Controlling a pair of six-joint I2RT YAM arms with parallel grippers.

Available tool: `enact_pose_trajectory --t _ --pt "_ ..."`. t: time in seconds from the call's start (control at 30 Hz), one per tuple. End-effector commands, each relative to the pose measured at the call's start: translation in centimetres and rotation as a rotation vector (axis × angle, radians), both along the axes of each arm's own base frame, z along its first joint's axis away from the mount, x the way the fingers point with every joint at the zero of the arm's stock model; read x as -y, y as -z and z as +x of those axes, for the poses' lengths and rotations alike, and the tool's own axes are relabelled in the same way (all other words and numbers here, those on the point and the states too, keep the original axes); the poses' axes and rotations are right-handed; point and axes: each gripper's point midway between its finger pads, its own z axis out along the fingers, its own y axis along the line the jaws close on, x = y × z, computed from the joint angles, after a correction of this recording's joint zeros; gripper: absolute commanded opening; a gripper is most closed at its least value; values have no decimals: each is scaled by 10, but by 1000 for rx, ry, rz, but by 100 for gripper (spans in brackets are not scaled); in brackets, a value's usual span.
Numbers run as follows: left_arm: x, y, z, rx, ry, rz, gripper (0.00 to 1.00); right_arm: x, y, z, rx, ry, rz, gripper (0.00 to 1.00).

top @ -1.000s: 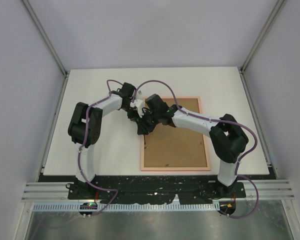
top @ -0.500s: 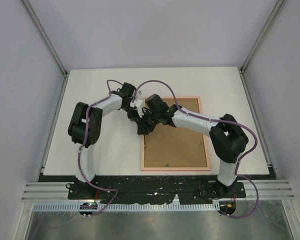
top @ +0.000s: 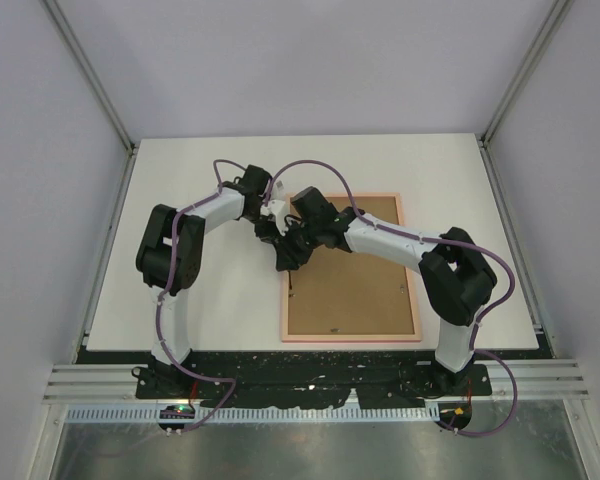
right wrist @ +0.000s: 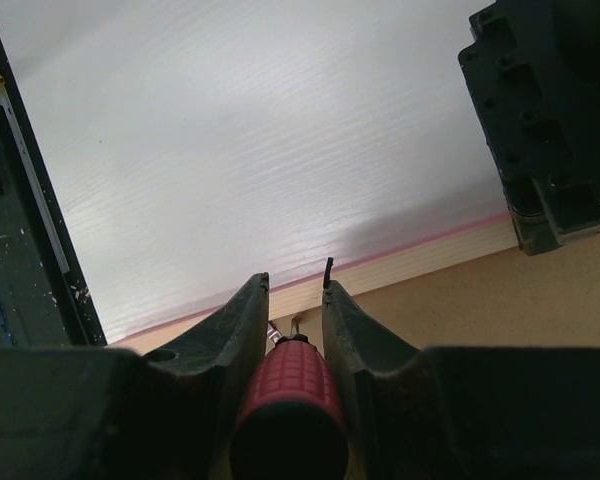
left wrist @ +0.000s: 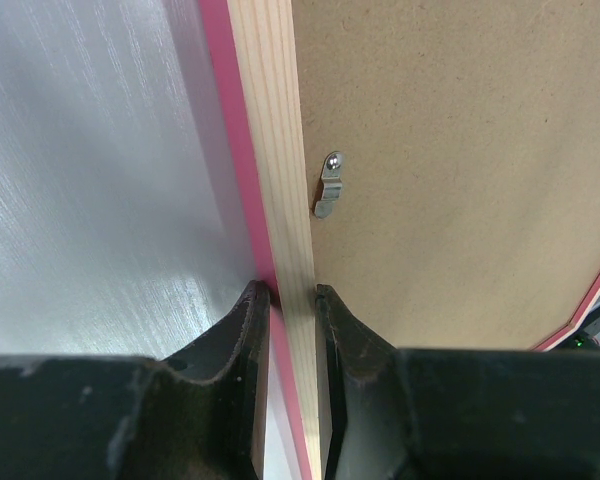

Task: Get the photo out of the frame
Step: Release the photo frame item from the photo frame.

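Note:
The pink frame (top: 350,338) lies face down on the white table, its brown back board (top: 355,290) facing up. The photo is hidden under the board. My left gripper (top: 271,231) is shut on the frame's left rail (left wrist: 275,150), one finger on the pink outer edge and one on the wooden back. A metal retaining tab (left wrist: 327,186) sits just ahead of it. My right gripper (top: 286,260) is shut on a red-handled tool (right wrist: 290,390). The tool's tip rests at a tab (right wrist: 279,329) by the frame's left rail (right wrist: 420,262), next to the left gripper.
The white table (top: 200,290) ends at a black near edge (right wrist: 35,220). The left gripper's black body (right wrist: 550,120) is close on the right in the right wrist view. Small metal tabs (top: 404,289) line the board's edges. Grey walls enclose the table.

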Motion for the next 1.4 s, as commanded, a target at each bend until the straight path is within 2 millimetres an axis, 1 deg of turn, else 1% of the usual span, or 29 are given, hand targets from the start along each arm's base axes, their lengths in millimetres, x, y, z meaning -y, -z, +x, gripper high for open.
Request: enact_pose_trajectory --t 0.0,0.23,0.53,0.67,0.83,1.23,1.37 --pt "-12 7 8 19 -20 58 16 -6 -13 -3 6 -57 30 8" --pt "-13 8 8 18 -23 67 14 -7 -11 -9 -22 -87 28 8" --pt "-13 8 8 20 -28 70 13 -8 -9 -9 -20 -84 17 8" --pt "-14 8 8 19 -28 72 12 -10 -14 -13 -24 -109 37 8" --pt "-14 8 8 21 -29 72 12 -13 -14 -21 -30 -135 44 8" --pt "-14 8 9 22 -30 75 11 -16 -15 -23 -35 -142 52 8" --pt "-15 7 8 22 -31 76 11 -16 -16 -27 -45 -168 56 8"
